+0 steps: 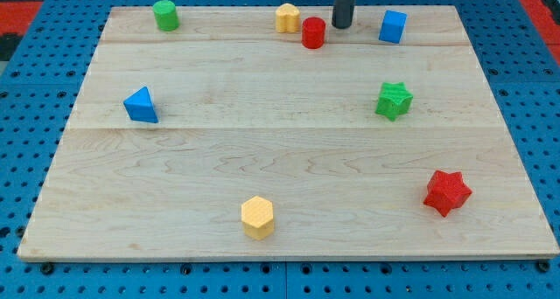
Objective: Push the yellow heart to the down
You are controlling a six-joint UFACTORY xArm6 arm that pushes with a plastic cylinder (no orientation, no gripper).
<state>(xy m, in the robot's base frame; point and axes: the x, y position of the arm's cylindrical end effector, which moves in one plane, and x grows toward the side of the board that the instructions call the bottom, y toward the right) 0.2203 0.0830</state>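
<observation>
The yellow heart [287,17] sits near the view's top edge of the wooden board [289,150], just left of centre. A red cylinder [313,32] stands right beside it, on its right and slightly lower. My tip [341,25] is at the top of the view, to the right of the red cylinder and about 60 px right of the yellow heart, not touching it. The rod comes down from the top edge.
A blue cube [393,26] is right of my tip. A green cylinder [165,15] is at top left, a blue triangle [141,105] at left, a green star [394,100] at right, a red star [447,192] at bottom right, a yellow hexagon [257,217] at the bottom.
</observation>
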